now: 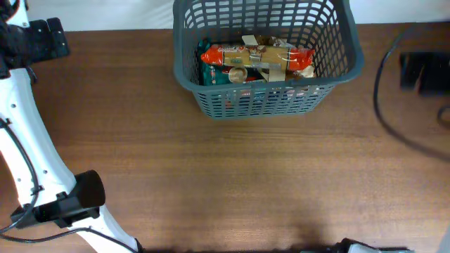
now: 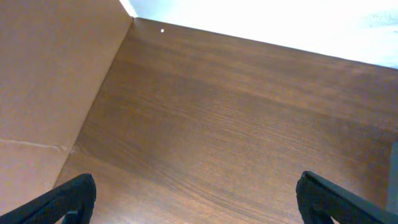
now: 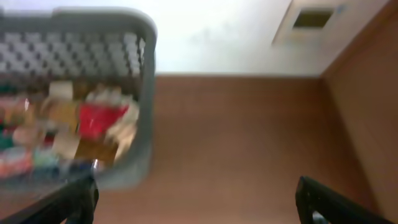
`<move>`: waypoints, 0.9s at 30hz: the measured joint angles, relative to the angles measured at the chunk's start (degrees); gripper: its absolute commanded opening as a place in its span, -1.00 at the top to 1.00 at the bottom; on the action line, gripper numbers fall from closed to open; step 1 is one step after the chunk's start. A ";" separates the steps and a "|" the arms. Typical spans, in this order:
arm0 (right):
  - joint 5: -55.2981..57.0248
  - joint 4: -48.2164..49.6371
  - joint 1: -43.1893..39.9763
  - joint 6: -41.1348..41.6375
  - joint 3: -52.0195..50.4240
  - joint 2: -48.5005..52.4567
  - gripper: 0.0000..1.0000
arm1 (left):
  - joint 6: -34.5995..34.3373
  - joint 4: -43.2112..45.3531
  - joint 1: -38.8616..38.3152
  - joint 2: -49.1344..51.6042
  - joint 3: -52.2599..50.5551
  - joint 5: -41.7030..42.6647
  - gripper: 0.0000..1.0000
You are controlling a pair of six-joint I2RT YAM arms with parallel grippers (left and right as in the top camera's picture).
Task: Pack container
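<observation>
Two open claws, left claw (image 2: 196, 190) and right claw (image 3: 198, 190), hold nothing.
Container (image 1: 267, 102) stands upright on bench (image 1: 246, 176), long axis left-right, packets (image 1: 256, 56) inside.

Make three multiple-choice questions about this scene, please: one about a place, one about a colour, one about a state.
1. Where do the food packets lie? A on the table; B inside the basket; C in a pincer.
2. The basket is: A white; B red; C dark grey.
3. The left pincer is: A open and empty; B shut on a packet; C shut on the rim.
Answers: B, the packets lie between the basket walls; C, its lattice walls are grey; A, only bare table shows between its wide-apart fingers.
</observation>
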 measured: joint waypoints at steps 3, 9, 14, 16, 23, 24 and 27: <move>0.72 9.86 1.36 0.00 -15.76 -10.16 -0.98 | 0.00 -0.02 0.00 0.00 0.00 -0.02 -0.99; 1.27 26.21 7.80 0.00 -44.33 -28.37 -0.98 | 0.00 0.02 0.00 0.00 0.00 -0.02 -0.98; 1.22 27.76 12.55 0.00 -61.35 -42.80 -0.98 | 0.00 0.02 0.00 0.00 0.00 0.00 -0.98; 1.20 27.89 12.81 0.07 -65.94 -47.56 -0.98 | 0.00 0.00 0.00 0.00 0.00 0.00 -0.99; 1.22 27.91 12.83 0.07 -79.71 -64.48 -0.98 | -0.02 0.00 0.00 0.00 0.00 0.00 -0.99; 1.22 27.91 12.83 0.04 -81.24 -66.53 -0.98 | -0.02 -0.02 0.00 0.00 0.00 0.00 -0.99; 1.22 27.93 12.83 0.04 -85.53 -71.80 -0.98 | -0.02 0.00 0.00 0.00 0.00 -0.02 -0.99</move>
